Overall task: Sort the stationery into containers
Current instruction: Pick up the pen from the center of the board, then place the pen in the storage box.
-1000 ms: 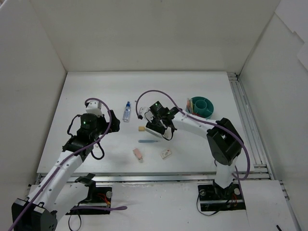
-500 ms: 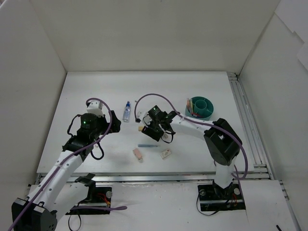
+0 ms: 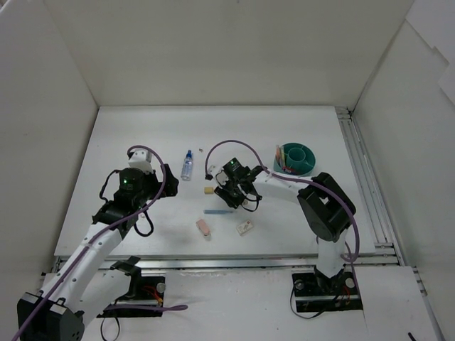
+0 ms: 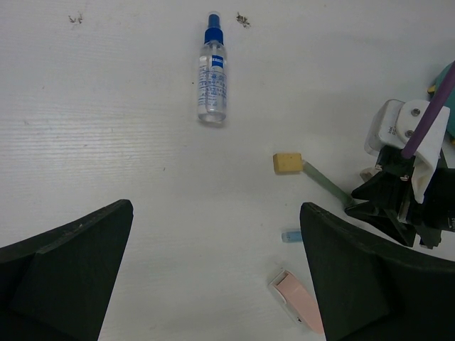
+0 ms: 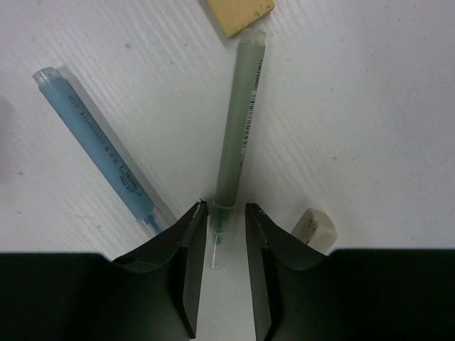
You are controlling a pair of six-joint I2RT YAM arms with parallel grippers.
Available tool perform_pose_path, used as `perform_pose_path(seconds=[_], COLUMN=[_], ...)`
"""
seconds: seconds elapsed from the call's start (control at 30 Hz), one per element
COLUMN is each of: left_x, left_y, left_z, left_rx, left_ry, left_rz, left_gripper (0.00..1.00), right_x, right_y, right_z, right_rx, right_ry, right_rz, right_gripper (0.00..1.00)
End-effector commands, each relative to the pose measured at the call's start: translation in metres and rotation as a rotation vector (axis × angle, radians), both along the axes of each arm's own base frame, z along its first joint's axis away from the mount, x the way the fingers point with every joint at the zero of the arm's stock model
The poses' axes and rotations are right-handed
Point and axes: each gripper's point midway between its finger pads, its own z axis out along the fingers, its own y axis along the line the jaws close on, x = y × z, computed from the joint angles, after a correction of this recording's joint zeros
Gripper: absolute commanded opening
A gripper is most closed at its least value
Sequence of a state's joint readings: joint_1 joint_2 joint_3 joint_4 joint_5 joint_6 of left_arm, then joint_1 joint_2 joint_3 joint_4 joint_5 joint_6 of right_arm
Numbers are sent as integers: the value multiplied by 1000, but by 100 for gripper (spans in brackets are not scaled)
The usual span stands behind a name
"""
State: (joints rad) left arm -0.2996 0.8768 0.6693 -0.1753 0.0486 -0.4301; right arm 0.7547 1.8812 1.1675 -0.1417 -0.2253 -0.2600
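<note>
The right arm (image 3: pixel 284 182) is reaching a little further left and lowering toward the table, its elbow drifting left with it. The right gripper (image 5: pixel 226 213) is settling over the tip of the grey-green pen (image 5: pixel 238 121). Its 2 jaws are narrowing after a brief widening, with a sliver of table showing on each side. The purple cable (image 3: pixel 224 144) is sagging lower.

Right gripper (image 5: pixel 226 234) astride grey-green pen (image 5: pixel 238 128) tip
</note>
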Motion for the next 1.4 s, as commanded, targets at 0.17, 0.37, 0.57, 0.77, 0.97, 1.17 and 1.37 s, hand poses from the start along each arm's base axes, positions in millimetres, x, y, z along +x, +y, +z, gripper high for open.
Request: perform_pose_path(seconds=[0.17, 0.37, 0.57, 0.77, 0.97, 1.17, 1.37], left_x=[9, 6, 5, 4, 5, 6, 8], left_y=[0, 4, 5, 5, 4, 4, 4], left_z=[18, 22, 27, 28, 29, 27, 21], left_rx=[-10, -7, -3, -2, -4, -1, 1], left_ry=[-74, -88, -102, -105, -101, -93, -68], left_rz=[1, 20, 15, 15, 13, 16, 20], left_gripper=[100, 100, 100, 100, 100, 100, 100], right_x=[34, 58, 90, 106, 110, 119, 109], right_y=[4, 5, -51, -127, -160, -174, -182], right_z=[52, 116, 173, 238, 270, 274, 261], right_rx=[-11, -5, -311, -759, -1114, -1357, -1410], right_ry=[-220, -427, -710, -775, -651, -472, -285], right_rz=[36, 116, 195, 263, 471, 623, 883], right_gripper=[0, 0, 0, 0, 0, 0, 0])
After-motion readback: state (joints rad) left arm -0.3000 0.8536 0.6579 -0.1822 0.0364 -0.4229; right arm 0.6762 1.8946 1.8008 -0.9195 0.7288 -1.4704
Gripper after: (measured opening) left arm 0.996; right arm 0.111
